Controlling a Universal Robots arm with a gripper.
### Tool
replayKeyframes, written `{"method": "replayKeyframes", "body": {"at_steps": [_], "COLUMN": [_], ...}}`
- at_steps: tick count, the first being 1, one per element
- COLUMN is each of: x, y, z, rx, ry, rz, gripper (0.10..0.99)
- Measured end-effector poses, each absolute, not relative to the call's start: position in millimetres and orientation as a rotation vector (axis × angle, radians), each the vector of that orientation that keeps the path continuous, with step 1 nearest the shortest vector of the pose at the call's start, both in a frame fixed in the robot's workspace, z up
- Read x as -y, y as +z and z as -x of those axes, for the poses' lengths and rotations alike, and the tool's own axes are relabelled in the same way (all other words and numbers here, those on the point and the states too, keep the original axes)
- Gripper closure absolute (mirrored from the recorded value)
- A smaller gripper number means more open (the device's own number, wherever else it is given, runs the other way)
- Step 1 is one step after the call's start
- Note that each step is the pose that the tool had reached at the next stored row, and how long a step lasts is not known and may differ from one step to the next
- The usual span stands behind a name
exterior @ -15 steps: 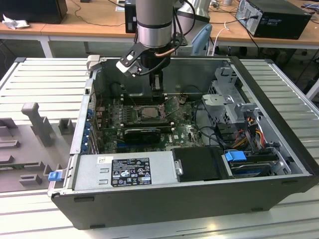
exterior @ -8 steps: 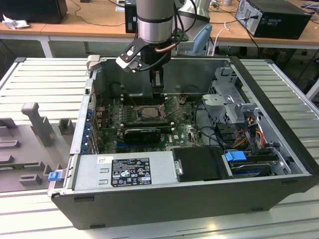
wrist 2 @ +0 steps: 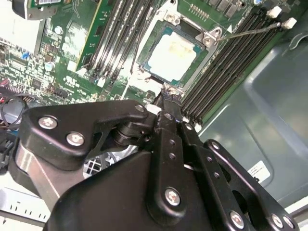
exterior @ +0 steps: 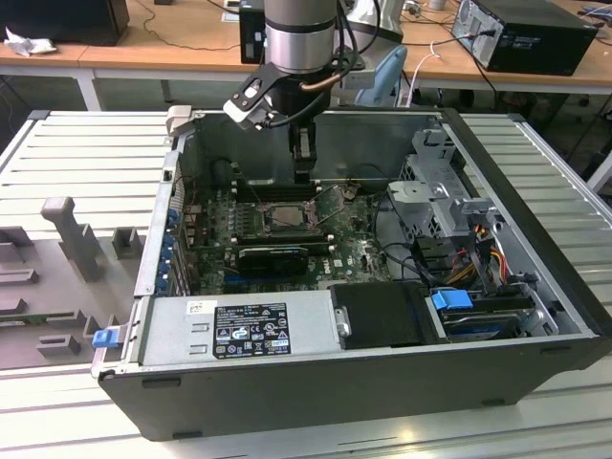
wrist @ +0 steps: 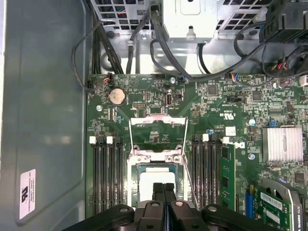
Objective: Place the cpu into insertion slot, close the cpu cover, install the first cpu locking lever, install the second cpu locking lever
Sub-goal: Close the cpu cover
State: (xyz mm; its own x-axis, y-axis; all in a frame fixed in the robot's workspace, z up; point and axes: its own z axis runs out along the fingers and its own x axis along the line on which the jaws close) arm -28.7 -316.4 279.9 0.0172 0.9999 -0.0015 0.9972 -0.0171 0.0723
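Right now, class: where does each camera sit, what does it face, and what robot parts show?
Exterior view: off the arm, looking down into the open computer case; arm and gripper show.
First wrist view: on the arm, facing the cpu; gripper shows.
Second wrist view: on the arm, facing the cpu slantwise; gripper shows.
Shared: cpu and gripper.

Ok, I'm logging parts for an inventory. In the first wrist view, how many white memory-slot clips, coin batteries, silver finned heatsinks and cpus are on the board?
white clips: 4
coin battery: 1
silver heatsink: 1
cpu: 1
Total: 7
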Motion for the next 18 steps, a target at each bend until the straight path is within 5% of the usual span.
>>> {"method": "replayKeyframes", "body": {"at_steps": [18], "x": [316.4], "y": [279.9], "z": [16.7], "rx": [-2.167], "ry": [0.071], "rz": [-2.205], "gripper": [0.980]}}
